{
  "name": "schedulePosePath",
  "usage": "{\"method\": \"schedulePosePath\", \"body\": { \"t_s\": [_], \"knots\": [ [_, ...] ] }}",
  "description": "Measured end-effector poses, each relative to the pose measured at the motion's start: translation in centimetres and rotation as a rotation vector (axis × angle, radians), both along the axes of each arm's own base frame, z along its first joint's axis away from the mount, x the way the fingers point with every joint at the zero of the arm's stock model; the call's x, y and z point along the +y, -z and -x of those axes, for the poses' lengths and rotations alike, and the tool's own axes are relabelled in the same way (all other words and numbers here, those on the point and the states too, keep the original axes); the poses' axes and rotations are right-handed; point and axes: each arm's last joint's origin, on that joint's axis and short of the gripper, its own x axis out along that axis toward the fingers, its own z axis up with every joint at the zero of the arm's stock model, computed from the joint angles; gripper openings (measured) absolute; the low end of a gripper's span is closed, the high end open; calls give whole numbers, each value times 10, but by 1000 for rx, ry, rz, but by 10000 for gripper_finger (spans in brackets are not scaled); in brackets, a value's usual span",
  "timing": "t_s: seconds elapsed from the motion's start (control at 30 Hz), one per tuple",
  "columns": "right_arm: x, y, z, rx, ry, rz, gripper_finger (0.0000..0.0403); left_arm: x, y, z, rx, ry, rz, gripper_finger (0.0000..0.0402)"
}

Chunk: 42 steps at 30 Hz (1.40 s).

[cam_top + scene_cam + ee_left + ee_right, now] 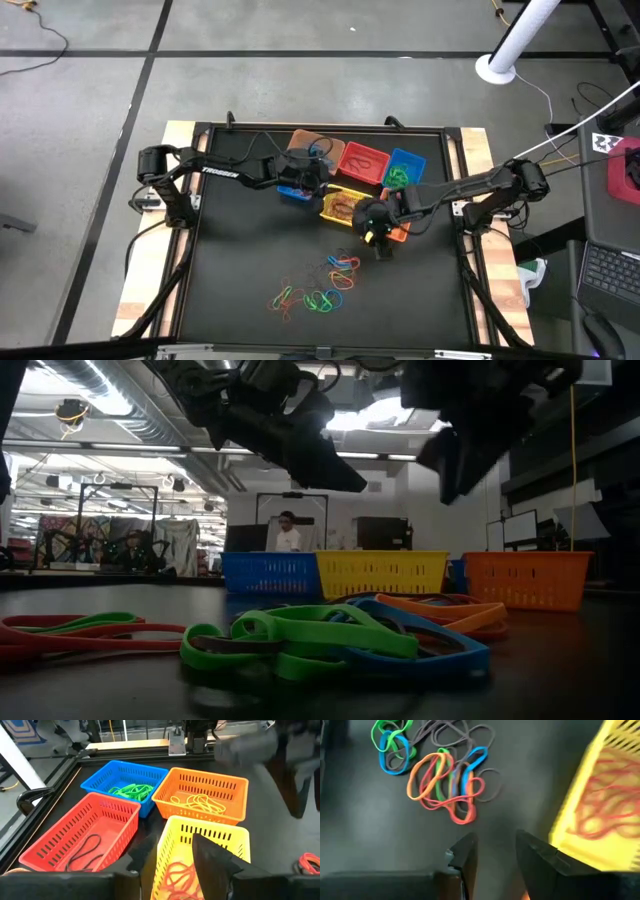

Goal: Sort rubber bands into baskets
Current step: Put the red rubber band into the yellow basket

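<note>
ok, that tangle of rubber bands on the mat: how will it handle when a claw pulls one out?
The rubber bands lie as thin overlapping loops, so one probably comes up limp and drags its neighbours. They look light, so likely easy to lift. Flat on the mat, an edge may be hard to catch.

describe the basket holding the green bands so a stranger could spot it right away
Start at the cluster of baskets at the far middle of the black table. In its back row, take the rightmost one: the blue basket, beside the red basket. It alone holds green rubber bands.
</note>
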Motion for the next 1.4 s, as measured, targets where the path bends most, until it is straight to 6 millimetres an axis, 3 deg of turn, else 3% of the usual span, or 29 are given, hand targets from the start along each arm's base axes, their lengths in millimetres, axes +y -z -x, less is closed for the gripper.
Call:
{"method": "schedulePosePath", "body": {
  "t_s": [0.5, 1.03, 1.4],
  "knots": [
    [29, 43, 7, -70, 205, -214, 131, -3, 2, 0, 28, 16, -11, 127],
    [45, 72, 23, -41, 343, -114, 131, -4, 4, 1, 51, 16, -6, 127],
    [50, 97, 11, -14, 327, -126, 131, -4, 4, 1, 51, 16, -5, 127]
  ]
}}
